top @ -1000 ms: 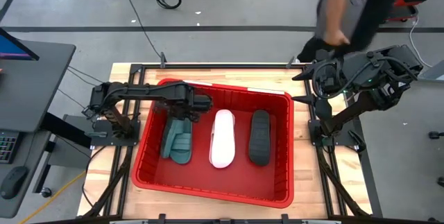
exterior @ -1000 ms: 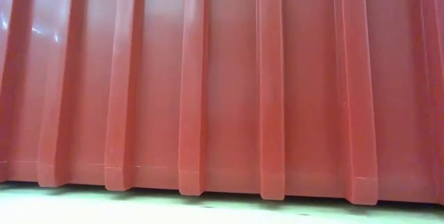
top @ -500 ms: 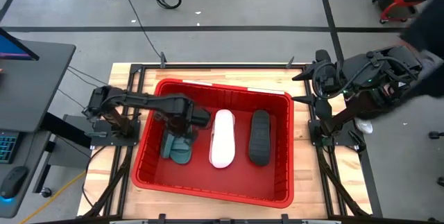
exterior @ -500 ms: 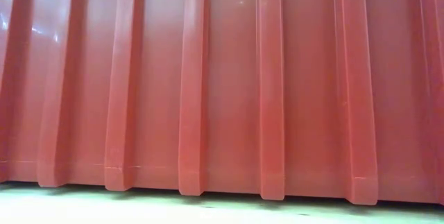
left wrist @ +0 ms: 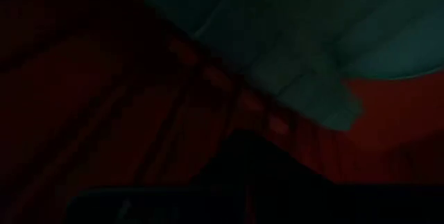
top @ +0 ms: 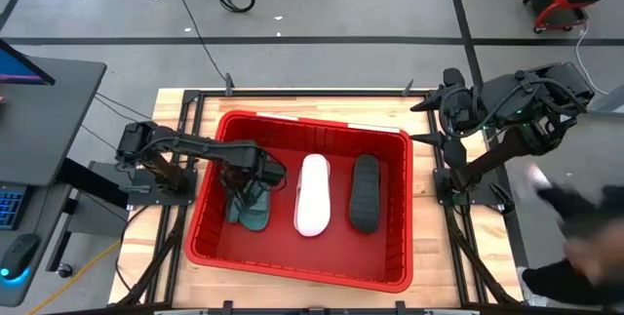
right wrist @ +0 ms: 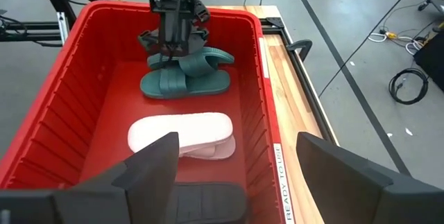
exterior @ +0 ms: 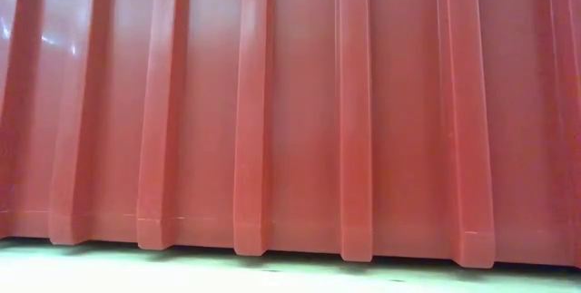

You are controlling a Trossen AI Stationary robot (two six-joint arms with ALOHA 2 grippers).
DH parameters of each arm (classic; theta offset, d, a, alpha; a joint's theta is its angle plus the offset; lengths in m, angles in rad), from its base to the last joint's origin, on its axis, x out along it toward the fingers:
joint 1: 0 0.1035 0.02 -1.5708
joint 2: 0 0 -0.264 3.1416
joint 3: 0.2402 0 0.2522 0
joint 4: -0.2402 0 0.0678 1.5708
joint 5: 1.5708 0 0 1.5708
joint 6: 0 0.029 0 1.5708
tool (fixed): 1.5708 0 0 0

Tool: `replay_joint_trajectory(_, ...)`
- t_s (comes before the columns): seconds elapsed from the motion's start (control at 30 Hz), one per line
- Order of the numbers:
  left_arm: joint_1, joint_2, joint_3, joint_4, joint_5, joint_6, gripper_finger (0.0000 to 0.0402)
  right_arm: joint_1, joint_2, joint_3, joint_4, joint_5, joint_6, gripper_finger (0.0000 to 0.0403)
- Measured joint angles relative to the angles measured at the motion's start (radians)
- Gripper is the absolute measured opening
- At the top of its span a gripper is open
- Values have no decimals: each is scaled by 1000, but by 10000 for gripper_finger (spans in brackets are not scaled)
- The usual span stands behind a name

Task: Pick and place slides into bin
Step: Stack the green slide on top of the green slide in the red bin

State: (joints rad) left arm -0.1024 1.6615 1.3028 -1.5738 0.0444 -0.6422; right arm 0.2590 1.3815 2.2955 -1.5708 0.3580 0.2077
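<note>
The red bin (top: 292,120) fills the middle of the table, and its ribbed wall (exterior: 290,102) blocks the whole low view. Inside lie two teal slides (right wrist: 187,84), one leaning on the other, two stacked white slides (top: 313,194) and a black slide (top: 364,192), all on the bin floor. My left gripper (right wrist: 171,56) is shut and points steeply down into the bin, right at the teal slides (top: 255,216). The teal slides (left wrist: 312,37) loom close in its dark wrist view. My right gripper (right wrist: 243,175) waits open, high over the bin's right edge. My left gripper comes down from above onto the far end of the teal slides (right wrist: 166,68) with its fingers shut. The gripper's own body covers the fingertips, so I cannot tell whether they touch the foam. Both slides lie on the bin floor.
Bare wooden table (top: 429,208) shows as strips to the right of and in front of the bin. A blurred person (top: 575,222) moves beside the table's right side, behind my right arm's base. A desk with a monitor stands off to the left.
My left gripper has gone from near the bin's far wall toward the near edge and down onto the teal slides, rolling about its own axis, still shut. The slides have stayed put. The person has gone from the table's far right corner to its near right side.
</note>
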Motion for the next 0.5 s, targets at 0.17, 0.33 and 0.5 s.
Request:
replay_joint_trajectory(0.17, 19, -1, 88, 4, -62, -1, 3, -24, 0, 0, 0, 0, -2, 299)
replay_joint_trajectory(0.33, 66, 2, 93, 53, -110, -27, 6, -38, 0, 0, 0, 0, 2, 299)
replay_joint_trajectory(0.5, 109, 17, 65, 56, -116, -3, 4, -38, 0, 0, 0, 0, 32, 299)
